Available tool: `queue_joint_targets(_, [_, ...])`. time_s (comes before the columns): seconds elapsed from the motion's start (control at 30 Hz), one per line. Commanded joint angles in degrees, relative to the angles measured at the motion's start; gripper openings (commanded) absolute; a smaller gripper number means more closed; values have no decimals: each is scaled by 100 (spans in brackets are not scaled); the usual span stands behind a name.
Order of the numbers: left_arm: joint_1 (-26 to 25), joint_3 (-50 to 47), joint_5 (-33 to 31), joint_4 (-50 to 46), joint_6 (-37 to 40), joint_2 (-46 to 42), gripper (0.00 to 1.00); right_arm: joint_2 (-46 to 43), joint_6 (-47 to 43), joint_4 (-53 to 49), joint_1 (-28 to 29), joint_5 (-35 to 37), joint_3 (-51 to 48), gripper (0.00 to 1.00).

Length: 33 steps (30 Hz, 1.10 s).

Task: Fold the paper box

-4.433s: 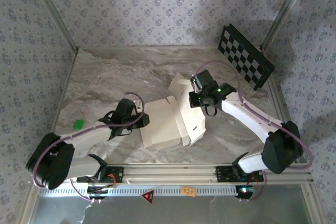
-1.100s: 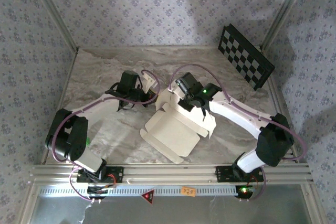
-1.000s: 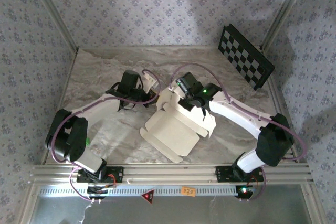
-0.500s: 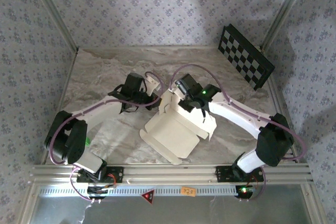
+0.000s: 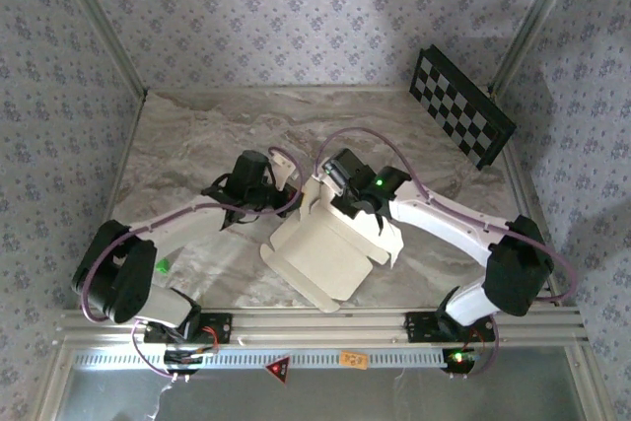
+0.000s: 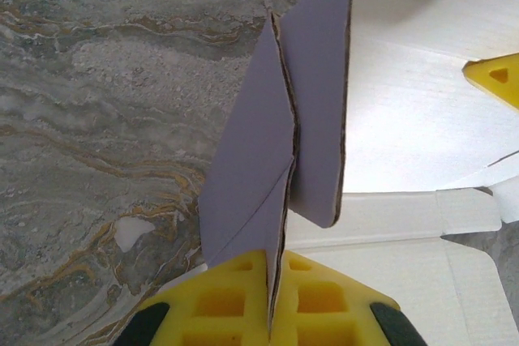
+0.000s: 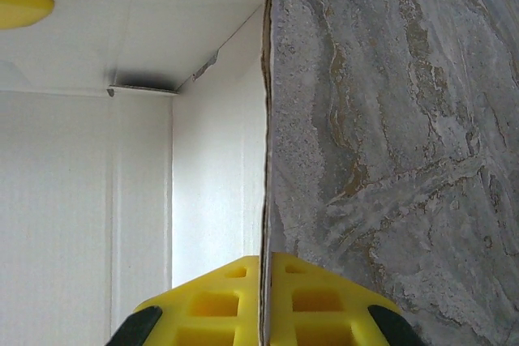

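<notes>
Cream card paper box (image 5: 330,248) sat at table (image 5: 187,145) centre; left gripper (image 6: 274,281) pinched lilac flap (image 6: 259,160), right gripper (image 7: 265,281) pinched side wall (image 7: 219,168). Uneven pulls risked tearing crease.

Paper box (image 5: 330,248): cream-white inside, pale lilac outside. Tabletop (image 5: 187,145): grey marble pattern, tan veins. Checkerboard panel (image 5: 461,105): black and white squares. Walls (image 5: 296,17): pale lilac wallpaper, small floral repeat. Left gripper (image 6: 273,277) and right gripper (image 7: 266,269): yellow pads.

Floral lilac wallpaper (image 5: 296,7) encloses the grey marble tabletop (image 5: 187,145). A checkerboard panel (image 5: 461,105) leans at two o'clock.
</notes>
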Motion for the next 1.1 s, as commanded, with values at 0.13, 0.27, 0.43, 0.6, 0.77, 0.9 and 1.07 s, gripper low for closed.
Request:
queue_joint_targets(0.13, [-136, -393, -143, -493, -262, -56, 7, 58, 25, -470, 300, -274, -226, 0])
queue_joint_targets(0.27, [-136, -545, -443, -362, -363, -324, 16, 57, 21, -480, 361, -273, -321, 0])
queue_joint_targets(0.43, [-134, -597, -595, -274, -283, -911, 26, 61, -21, -495, 387, -194, -342, 0])
queue_joint_targets(0.6, [-133, -498, -627, -308, -104, -1408, 31, 63, -65, -472, 426, -186, -341, 0])
queue_joint_targets(0.77, [-134, -279, -676, -255, 52, -1492, 33, 68, -74, -480, 420, -188, -332, 0])
queue_joint_targets(0.9, [-136, 199, -556, -554, 265, -1072, 31, 68, -80, -473, 426, -228, -346, 0])
queue_joint_targets(1.07, [-135, 757, -416, -839, 343, -520, 28, 69, -91, -464, 418, -246, -333, 0])
